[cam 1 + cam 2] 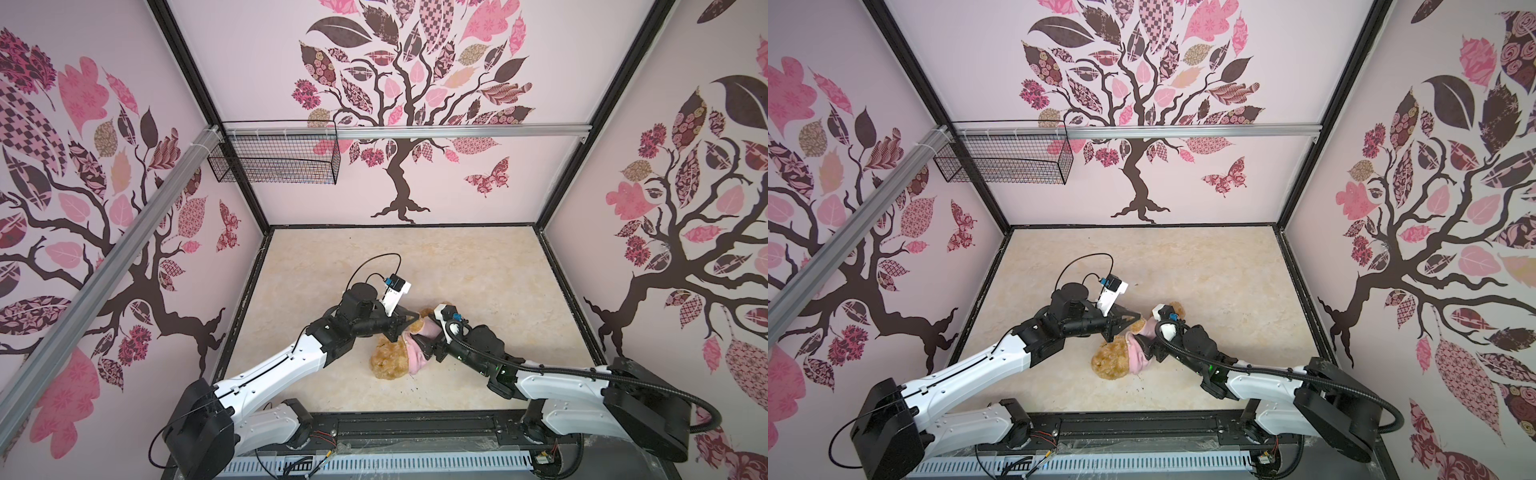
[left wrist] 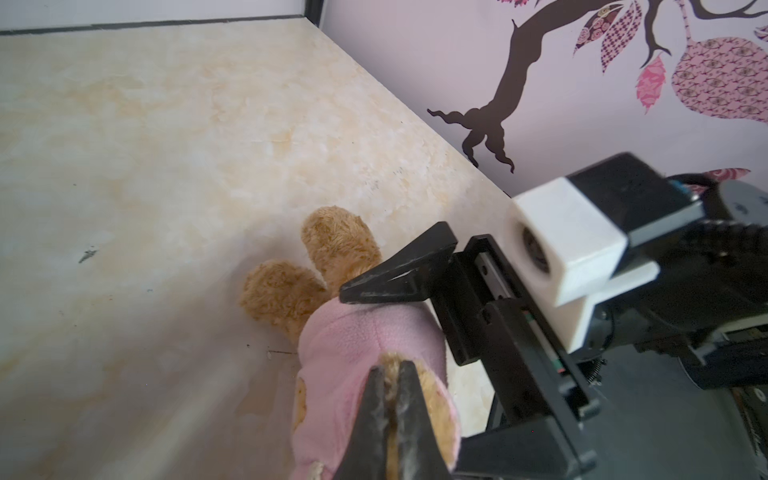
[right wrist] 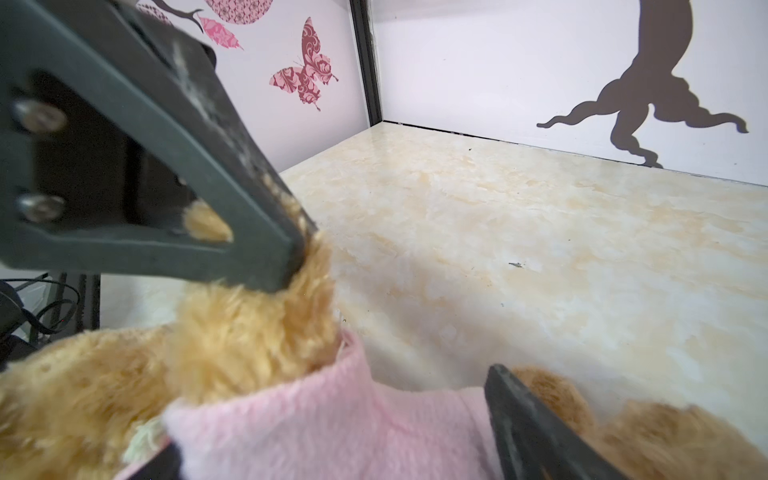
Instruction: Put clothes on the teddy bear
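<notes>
Marble-look table [image 1: 457,257] in a tree-papered booth: the teddy bear [image 1: 388,361] lies mid-table, partly inside a pink shirt [image 1: 415,353].
Soft, light, floppy: best pinched by a limb, as the left gripper [image 2: 392,368] does, clamped on fur poking from a shirt opening; the right gripper [image 3: 332,407] has its jaws wide astride the shirt. Long axis diagonal, near-left to far-right; head end unclear.

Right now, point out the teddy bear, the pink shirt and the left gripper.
teddy bear [image 1: 388,360]: in a top view, on bare fur outside the shirt.
pink shirt [image 1: 413,357]: in a top view, on the fabric over the body.
left gripper [image 2: 390,372]: left wrist view, between its fingertips, pinched on fur.
</notes>
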{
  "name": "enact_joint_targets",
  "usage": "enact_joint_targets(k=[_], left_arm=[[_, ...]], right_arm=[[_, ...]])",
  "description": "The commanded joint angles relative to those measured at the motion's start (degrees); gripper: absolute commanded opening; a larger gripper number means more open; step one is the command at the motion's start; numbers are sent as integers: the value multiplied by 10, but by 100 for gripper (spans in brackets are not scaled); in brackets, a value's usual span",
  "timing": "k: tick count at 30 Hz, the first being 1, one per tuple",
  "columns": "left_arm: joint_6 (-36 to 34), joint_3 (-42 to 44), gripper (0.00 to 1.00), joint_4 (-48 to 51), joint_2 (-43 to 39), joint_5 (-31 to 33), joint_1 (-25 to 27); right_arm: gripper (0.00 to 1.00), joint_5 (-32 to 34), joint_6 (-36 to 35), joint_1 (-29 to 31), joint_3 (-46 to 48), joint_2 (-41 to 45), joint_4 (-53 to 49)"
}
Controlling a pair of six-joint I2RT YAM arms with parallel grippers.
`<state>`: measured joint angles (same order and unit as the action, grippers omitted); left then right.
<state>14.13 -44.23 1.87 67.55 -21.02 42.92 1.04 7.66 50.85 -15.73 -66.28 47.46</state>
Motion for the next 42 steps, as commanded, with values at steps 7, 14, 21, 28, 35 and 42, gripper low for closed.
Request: enact_joint_targets(k=[7, 14, 21, 28, 35, 42], left_arm=[[-62, -55, 0, -20, 48, 121, -39], [-111, -76, 5, 3, 98, 119, -12], [-14, 20, 37, -127, 125, 45, 103], [18, 67, 63, -67, -26, 134, 138], [171, 108, 87, 95, -153, 311, 51], [346, 207, 88, 29, -173, 197, -124]], right_arm=[[94, -38, 35, -54, -23, 194, -153], [98, 122, 23, -96, -82, 241, -324], [94, 9, 136, -261, -90, 232, -372], [71, -175, 141, -256, -83, 168, -299], [61, -207, 88, -144, -145, -11, -321], [37, -211, 94, -137, -143, -130, -326]])
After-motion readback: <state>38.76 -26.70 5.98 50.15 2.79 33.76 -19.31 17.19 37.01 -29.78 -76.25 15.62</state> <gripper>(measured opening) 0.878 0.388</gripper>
